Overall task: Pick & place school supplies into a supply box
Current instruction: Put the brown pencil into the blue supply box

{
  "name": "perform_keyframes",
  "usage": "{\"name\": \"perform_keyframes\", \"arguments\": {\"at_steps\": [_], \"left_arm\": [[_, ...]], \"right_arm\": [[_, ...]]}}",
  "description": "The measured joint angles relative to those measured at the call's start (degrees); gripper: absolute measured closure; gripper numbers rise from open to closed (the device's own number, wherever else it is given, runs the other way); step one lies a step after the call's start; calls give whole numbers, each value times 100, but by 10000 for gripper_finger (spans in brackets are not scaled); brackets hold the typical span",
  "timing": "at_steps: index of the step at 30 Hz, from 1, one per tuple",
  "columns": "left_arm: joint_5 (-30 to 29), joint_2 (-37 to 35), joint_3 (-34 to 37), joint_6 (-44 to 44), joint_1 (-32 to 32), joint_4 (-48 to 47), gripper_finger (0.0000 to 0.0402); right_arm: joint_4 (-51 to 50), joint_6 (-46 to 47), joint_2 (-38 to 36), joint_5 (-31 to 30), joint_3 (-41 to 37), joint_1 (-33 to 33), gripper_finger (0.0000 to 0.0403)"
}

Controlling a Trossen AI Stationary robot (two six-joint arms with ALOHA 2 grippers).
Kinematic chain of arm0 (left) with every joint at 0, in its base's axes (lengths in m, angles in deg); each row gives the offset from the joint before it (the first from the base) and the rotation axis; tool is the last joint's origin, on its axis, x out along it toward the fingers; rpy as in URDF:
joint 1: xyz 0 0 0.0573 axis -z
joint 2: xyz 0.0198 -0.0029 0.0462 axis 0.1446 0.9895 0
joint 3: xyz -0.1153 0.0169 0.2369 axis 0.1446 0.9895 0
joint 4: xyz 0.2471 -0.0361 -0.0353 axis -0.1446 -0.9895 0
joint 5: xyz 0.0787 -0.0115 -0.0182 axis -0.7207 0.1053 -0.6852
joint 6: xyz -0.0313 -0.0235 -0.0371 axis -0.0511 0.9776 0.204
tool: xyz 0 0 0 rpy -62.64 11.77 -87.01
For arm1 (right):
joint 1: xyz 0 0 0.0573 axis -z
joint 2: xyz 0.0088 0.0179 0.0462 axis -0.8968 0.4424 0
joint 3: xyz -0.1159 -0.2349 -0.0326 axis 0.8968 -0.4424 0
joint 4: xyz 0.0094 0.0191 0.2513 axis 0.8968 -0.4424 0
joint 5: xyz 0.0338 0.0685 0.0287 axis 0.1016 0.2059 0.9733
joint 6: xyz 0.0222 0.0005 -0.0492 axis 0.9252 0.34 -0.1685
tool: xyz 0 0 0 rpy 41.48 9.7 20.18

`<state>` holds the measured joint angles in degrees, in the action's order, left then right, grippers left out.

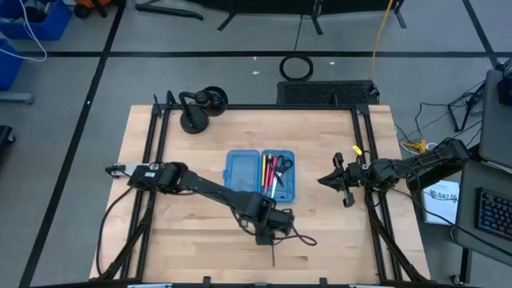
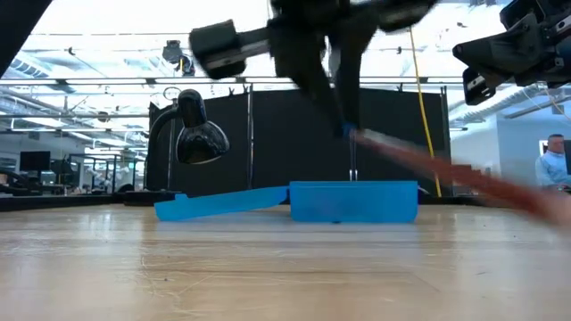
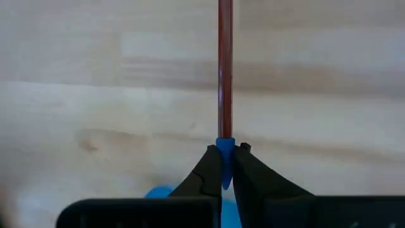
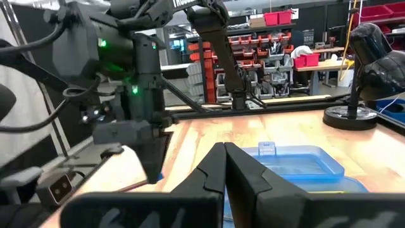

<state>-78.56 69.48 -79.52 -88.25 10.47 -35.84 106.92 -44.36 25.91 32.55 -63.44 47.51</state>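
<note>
Jaws clamped on the blue cap end of a slim red-brown pen [image 3: 224,76], the left gripper [image 3: 226,166] hangs above the worktop [image 1: 184,232] at six o'clock of the supply box [image 1: 242,173]. It looks light, stiff and slippery; that end grip may let it swing. Right gripper [image 1: 339,181] waits at three o'clock, jaws together.

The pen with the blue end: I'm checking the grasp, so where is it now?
The left claw is shut on the pen, holding it above bare table near the front edge, in front of the open blue supply box.
</note>
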Motion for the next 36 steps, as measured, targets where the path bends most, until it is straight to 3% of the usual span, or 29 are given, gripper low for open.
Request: {"name": "perform_keyframes", "arguments": {"at_steps": [7, 15, 22, 29, 36], "left_arm": [[-486, -455, -28, -1056, -554, -193, 384], [-525, -568, -32, -1704, -1287, -196, 384], [-164, -578, -32, -2191, -1884, -342, 384], [202, -574, -98, -2629, -2506, -251, 384], [1161, -566, -52, -2770, -3121, -213, 384]], "right_arm": [[44, 174, 10, -20, 0, 0, 403], [25, 132, 46, -28, 0, 0, 403], [24, -132, 46, -53, 0, 4, 403], [386, -894, 44, -511, -2, 8, 403], [364, -862, 46, -477, -1, 7, 403]]}}
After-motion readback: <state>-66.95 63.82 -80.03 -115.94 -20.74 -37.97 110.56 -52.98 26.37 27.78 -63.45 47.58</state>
